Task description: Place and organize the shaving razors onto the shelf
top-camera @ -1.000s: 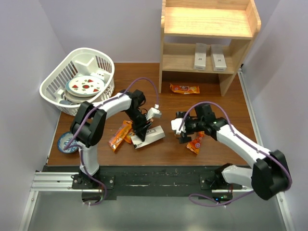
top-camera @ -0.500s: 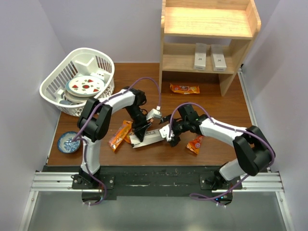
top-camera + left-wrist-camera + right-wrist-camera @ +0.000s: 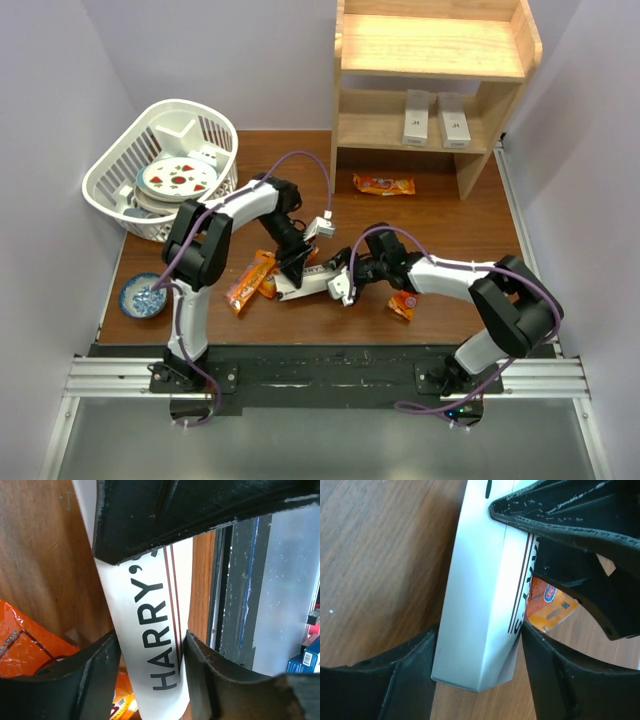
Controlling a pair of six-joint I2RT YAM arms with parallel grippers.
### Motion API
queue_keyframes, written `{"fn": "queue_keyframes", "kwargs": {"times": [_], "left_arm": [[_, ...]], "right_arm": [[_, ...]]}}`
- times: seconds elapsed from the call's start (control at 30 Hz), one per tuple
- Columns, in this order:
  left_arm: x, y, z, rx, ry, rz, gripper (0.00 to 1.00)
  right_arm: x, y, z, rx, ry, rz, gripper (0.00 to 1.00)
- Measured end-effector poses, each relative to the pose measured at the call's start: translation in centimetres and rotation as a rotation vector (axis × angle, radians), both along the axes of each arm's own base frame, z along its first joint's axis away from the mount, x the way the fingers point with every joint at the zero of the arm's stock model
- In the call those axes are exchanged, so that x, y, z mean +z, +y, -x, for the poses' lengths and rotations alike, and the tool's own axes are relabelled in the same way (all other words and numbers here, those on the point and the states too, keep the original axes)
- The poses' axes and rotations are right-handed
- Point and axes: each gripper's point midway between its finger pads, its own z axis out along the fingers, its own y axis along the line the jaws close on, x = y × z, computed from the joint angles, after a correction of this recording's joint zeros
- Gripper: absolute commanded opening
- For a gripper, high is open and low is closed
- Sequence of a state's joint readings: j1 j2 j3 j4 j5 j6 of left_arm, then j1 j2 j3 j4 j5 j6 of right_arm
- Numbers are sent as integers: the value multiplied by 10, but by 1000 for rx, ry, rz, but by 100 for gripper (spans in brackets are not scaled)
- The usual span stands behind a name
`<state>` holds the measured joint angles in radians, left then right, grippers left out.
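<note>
White slatted basket [image 3: 218, 135] holding plates stood at the far left of the wooden table [image 3: 470, 250], with a blue bowl [image 3: 143, 297] near the front-left corner. Orange snack packets [image 3: 248, 282] lay left of centre, partly under one razor box [image 3: 312, 286] held just above the table and lettered "HARRY'S". The left gripper [image 3: 297, 267] was positioned over the box's left portion, one finger close against each long edge. It held the box. The right gripper [image 3: 345, 283] straddled the box's right end, fingers [image 3: 385, 680] close against both sides. A firm grip could not be confirmed. Another orange packet [image 3: 405, 301] lay just right of it. On the light wood shelf [image 3: 430, 48] at the far right, two razor boxes [image 3: 417, 117] sat side by side on the lower level.
</note>
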<state>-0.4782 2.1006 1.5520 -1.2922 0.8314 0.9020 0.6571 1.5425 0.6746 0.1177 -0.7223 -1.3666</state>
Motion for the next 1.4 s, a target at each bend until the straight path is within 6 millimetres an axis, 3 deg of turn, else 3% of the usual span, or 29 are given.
{"fn": "queue_keyframes", "kwargs": {"times": [0.17,0.3,0.4,0.6,0.7,0.77,1.1,1.23,1.4], "left_arm": [[0,1,-1,-2,-5,2,66],[4,2,-10,45,-10,21,74],[18,5,-30,134,-64,43,80],[91,24,-95,369,-425,106,82],[124,30,-104,455,-591,137,82],[134,31,-107,501,-653,147,81],[132,55,-127,762,-832,117,79],[137,58,-136,808,-886,118,78],[140,56,-147,837,-922,127,77]], "right_arm": [[6,2,-9,-55,-45,-43,38],[19,0,-14,-112,-48,-57,32],[22,-8,-14,-186,22,-35,31],[18,-26,-17,-424,274,-4,31],[16,-35,-21,-576,419,-10,30],[21,-38,-24,-662,508,-33,29],[81,-55,-75,-1059,934,-353,28],[106,-58,-77,-1112,1037,-466,28],[159,-68,-82,-1126,1110,-666,27]]}}
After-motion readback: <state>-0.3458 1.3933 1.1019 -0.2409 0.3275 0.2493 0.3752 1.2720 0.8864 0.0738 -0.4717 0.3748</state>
